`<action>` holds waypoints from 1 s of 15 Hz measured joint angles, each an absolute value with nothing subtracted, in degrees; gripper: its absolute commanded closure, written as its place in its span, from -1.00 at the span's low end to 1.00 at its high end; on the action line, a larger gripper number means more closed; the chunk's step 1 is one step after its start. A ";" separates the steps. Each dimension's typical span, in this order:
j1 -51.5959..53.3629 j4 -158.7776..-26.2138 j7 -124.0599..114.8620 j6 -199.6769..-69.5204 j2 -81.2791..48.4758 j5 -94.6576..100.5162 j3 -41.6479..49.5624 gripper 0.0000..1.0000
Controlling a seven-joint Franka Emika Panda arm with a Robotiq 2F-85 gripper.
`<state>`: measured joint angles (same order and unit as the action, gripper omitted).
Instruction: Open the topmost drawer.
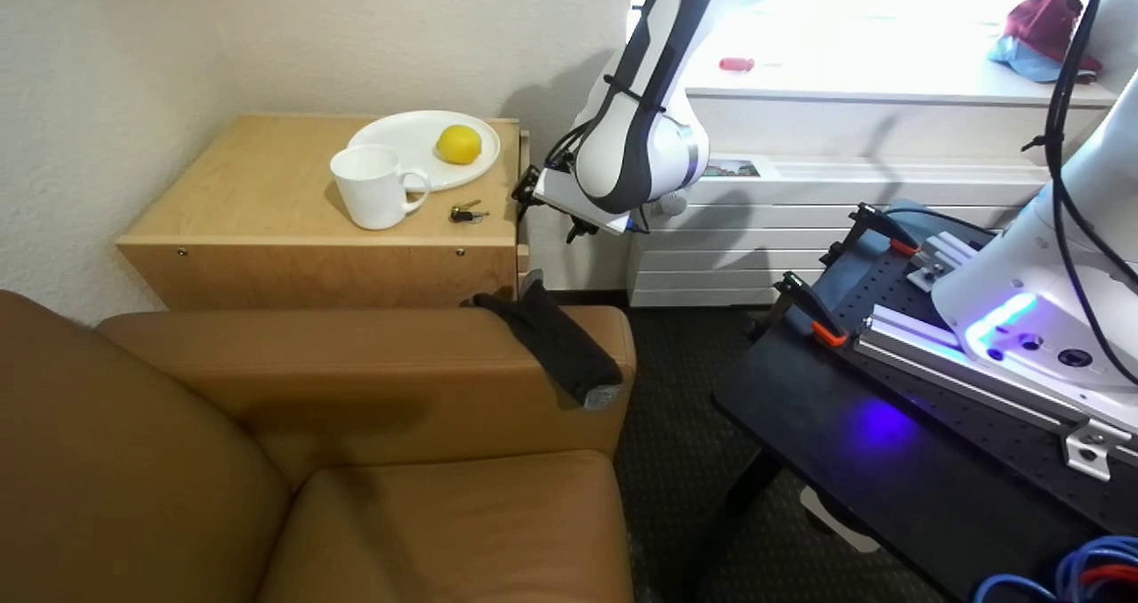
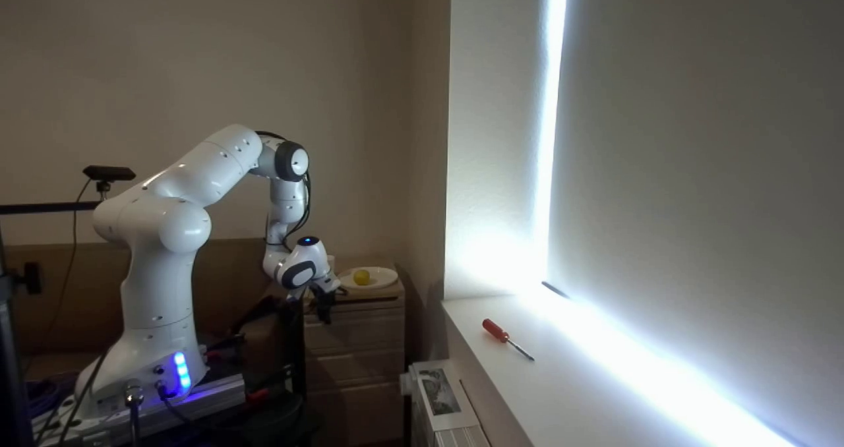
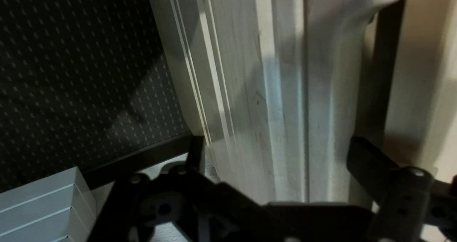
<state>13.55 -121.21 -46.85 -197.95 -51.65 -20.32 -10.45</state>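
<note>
The topmost drawer [image 3: 330,92] is a shallow light wood front with a curved cut-out in its upper edge. It shows dimly in an exterior view [image 2: 370,316] and as a thin edge in an exterior view [image 1: 524,261]. A dark gap lies between its upper edge and the top board. My gripper [image 3: 278,149] is open. In the wrist view its right finger is at this gap, at the drawer's upper edge; its left finger is apart from the front, lower down. The gripper also shows at the front in both exterior views [image 1: 551,210] [image 2: 323,305]. No handle shows; finger contact cannot be told.
The nightstand top [image 1: 258,176] bears a white mug [image 1: 369,189], a white plate [image 1: 391,140] with a lemon [image 1: 459,144], and keys [image 1: 467,214]. A brown sofa [image 1: 356,354] with a dark sock [image 1: 560,341] stands beside it. A white radiator [image 1: 756,221] is near the arm.
</note>
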 measured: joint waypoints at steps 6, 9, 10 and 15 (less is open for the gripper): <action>13.56 -120.88 -46.74 -193.26 -50.34 -20.50 -9.91 -1.00; 14.74 -120.48 -46.74 -186.69 -48.34 -22.03 -7.96 -1.00; 14.85 -120.50 -46.74 -184.86 -47.80 -22.11 -7.42 -1.00; 15.74 -122.89 -46.74 -177.75 -44.23 -22.10 -4.00 -1.00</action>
